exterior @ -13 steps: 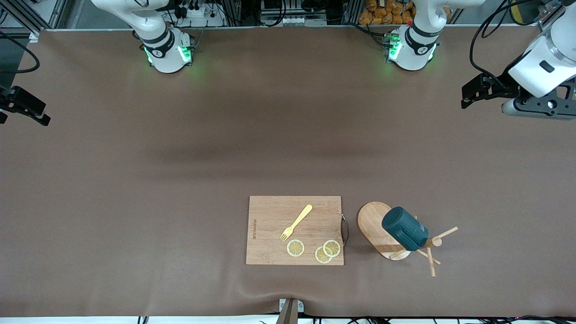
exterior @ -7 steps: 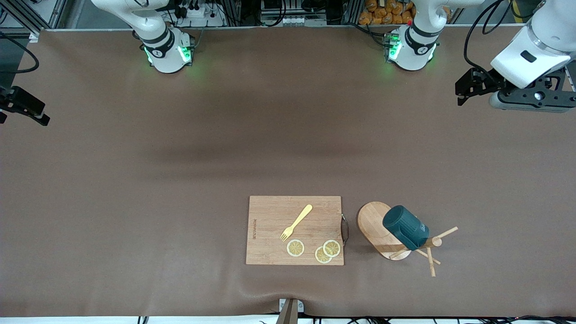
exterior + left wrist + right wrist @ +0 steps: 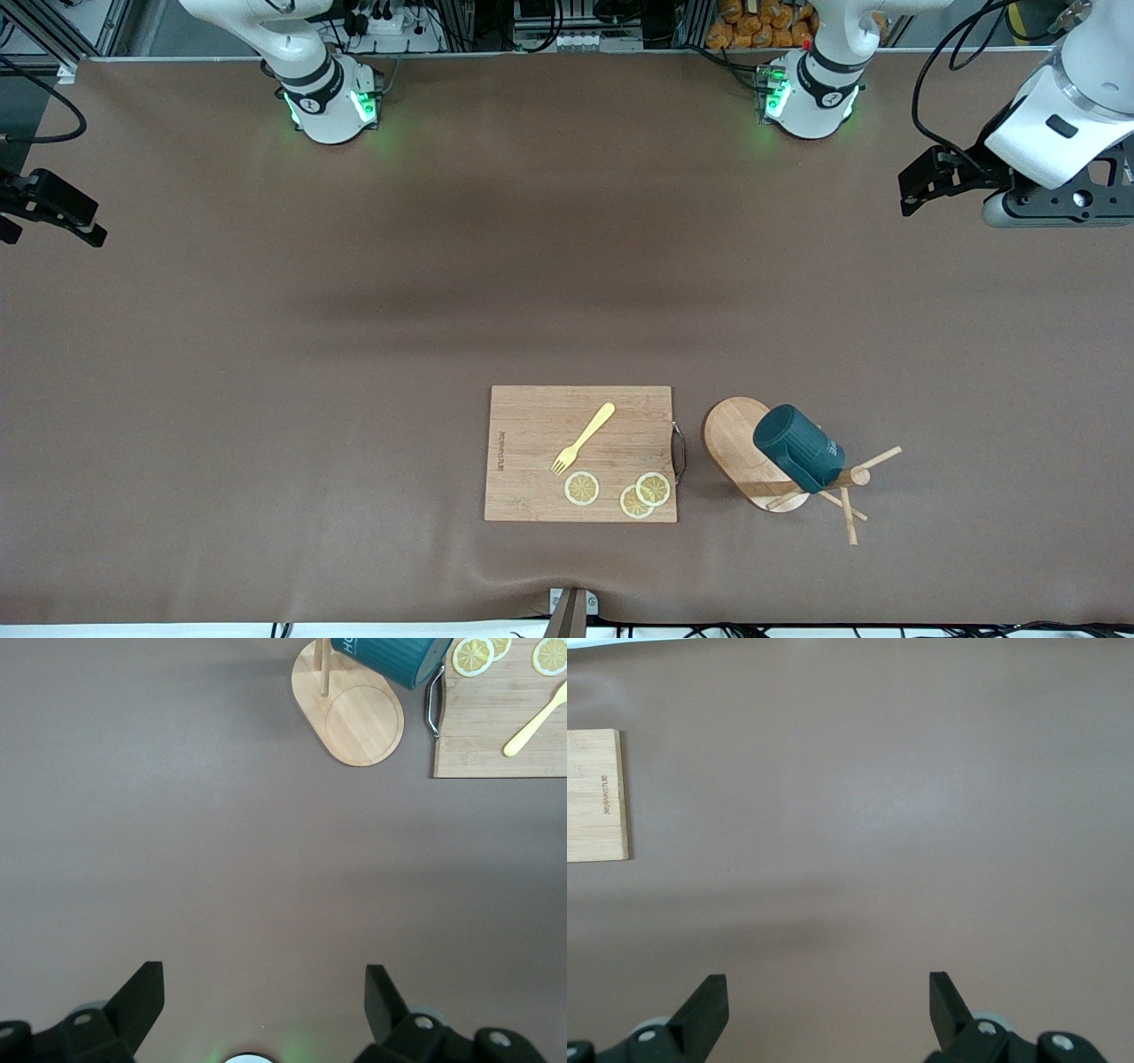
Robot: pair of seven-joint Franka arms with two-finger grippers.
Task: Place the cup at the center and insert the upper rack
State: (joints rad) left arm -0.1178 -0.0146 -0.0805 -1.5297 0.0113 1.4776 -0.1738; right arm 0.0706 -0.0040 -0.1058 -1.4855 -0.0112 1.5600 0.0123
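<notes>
Well apart from the wide-open left pincer [image 3: 257,1005], the cup [image 3: 797,447] hangs on the upper rack [image 3: 753,456].

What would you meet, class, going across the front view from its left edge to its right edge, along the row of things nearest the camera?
cutting board → yellow fork → lemon slices → board's dark handle → mug tree → cup
</notes>
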